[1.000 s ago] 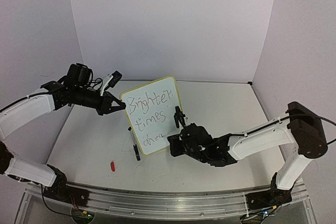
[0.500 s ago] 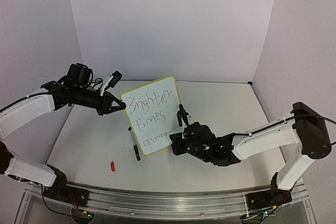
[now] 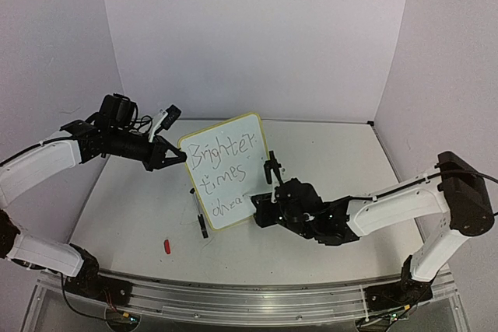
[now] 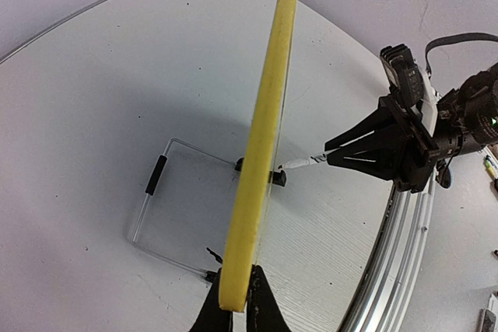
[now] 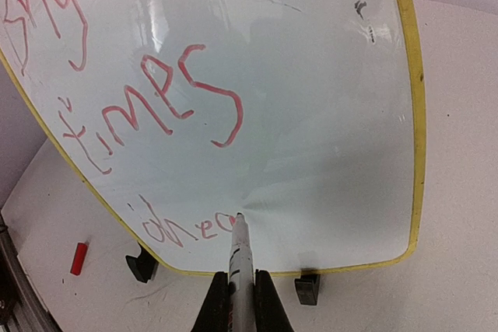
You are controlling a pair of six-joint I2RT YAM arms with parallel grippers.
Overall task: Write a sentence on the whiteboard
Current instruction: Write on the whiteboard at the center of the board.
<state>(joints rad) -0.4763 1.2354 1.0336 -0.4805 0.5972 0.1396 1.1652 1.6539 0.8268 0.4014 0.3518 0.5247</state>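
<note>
White tabletop [image 3: 327,153], mid-frame: L hand [image 4: 236,309] clamps board [image 3: 226,172] rim to steady it; R hand [image 5: 236,293] grips marker [image 5: 239,258], tip at unfinished 3rd line [image 5: 187,227].

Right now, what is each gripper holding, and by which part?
Left gripper pinches the whiteboard by its yellow rim; right gripper clamps the marker's barrel.

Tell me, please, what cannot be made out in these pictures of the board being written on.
- Left wrist view: the whiteboard shows edge-on, so its written face is hidden.
- Right wrist view: the sentence has its top line cut off by the frame edge.
- Right wrist view: the marker has its rear cut off by the bottom edge.
- Top view: the small red object is too small to identify.
</note>
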